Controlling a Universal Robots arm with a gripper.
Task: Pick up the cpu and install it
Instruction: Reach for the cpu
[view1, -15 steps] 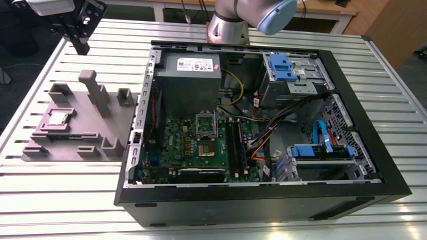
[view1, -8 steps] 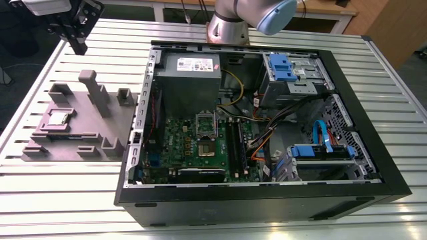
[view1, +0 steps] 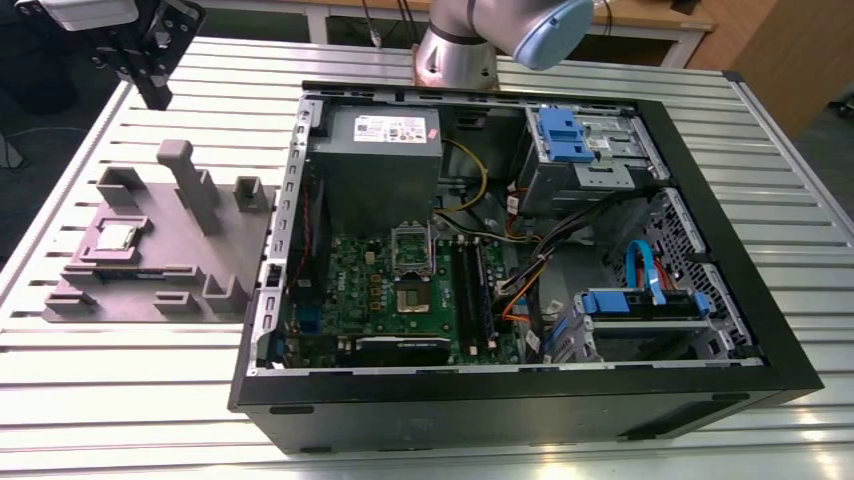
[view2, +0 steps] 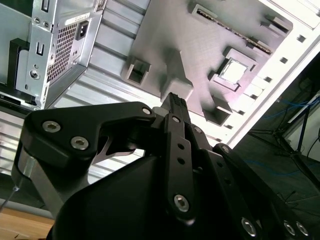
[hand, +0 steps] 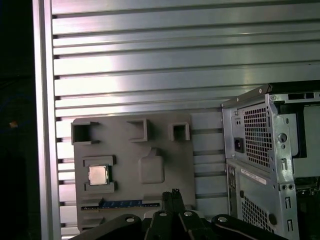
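The task looks barely begun: the cpu (view1: 118, 237) lies flat in its pocket on the grey-mauve block (view1: 160, 275), on the counter (view1: 120, 380) just left of the open computer case (view1: 534, 400), neither lifted nor in the case. Farther back, over the counter's far left, the gripper (view1: 156, 97) hangs with its jaws closed together, holding and touching nothing.

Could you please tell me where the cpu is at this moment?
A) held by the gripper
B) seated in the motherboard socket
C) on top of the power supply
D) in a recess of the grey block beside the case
D: the cpu lies flat in a square recess of the grey block, which stands on the table outside the case.
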